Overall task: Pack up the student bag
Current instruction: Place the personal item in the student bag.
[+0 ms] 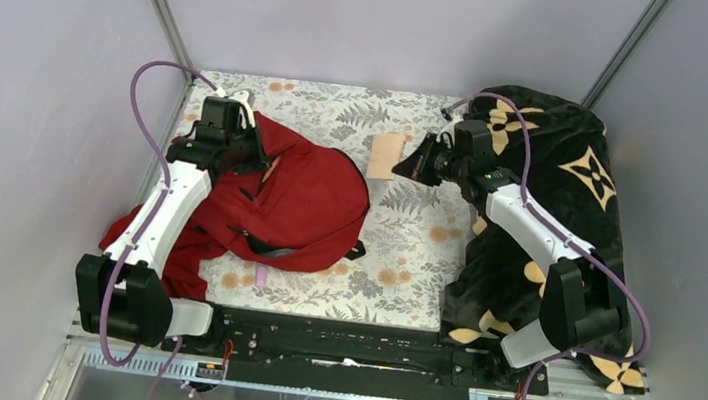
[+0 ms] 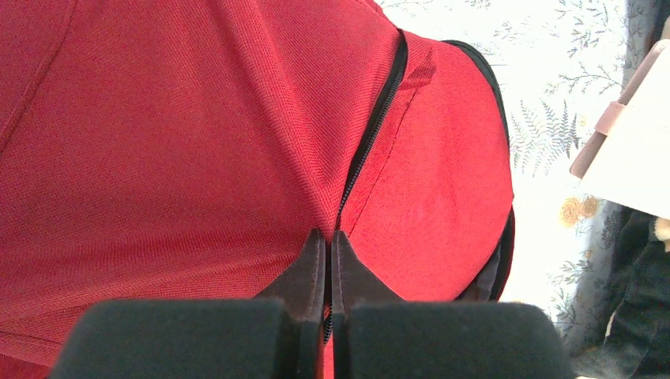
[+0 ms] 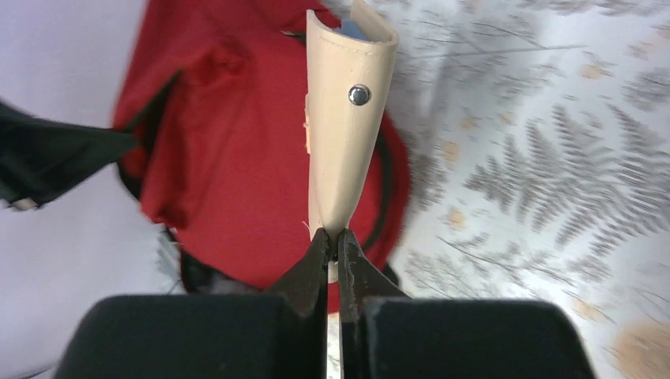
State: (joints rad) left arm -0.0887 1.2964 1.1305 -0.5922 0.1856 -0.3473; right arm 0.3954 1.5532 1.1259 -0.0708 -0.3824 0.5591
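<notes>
Left arm: we see it rise from its base at the near left corner and stretch toward the far left, passing over the left part of the bag.
Left gripper (image 2: 328,237): its jaws are pressed together, pinching a fold of red fabric right beside the black zipper line.
Right arm: we see it climb from the near right base over the black blanket (image 1: 573,185), then bend left toward the far middle of the table.
Right gripper (image 3: 336,237): its jaws are closed tight on the near edge of a beige case (image 3: 344,134), which has a metal snap and sticks out past the fingertips; we cannot tell whether the case touches the cloth.
Student bag (image 1: 314,206): dark red and crumpled, it lies on the left half of the floral cloth (image 1: 404,256), with a black strap across its near side and a black zipper curving along its rounded right edge.
Gap: we see the beige case just right of the bag's far right edge.
</notes>
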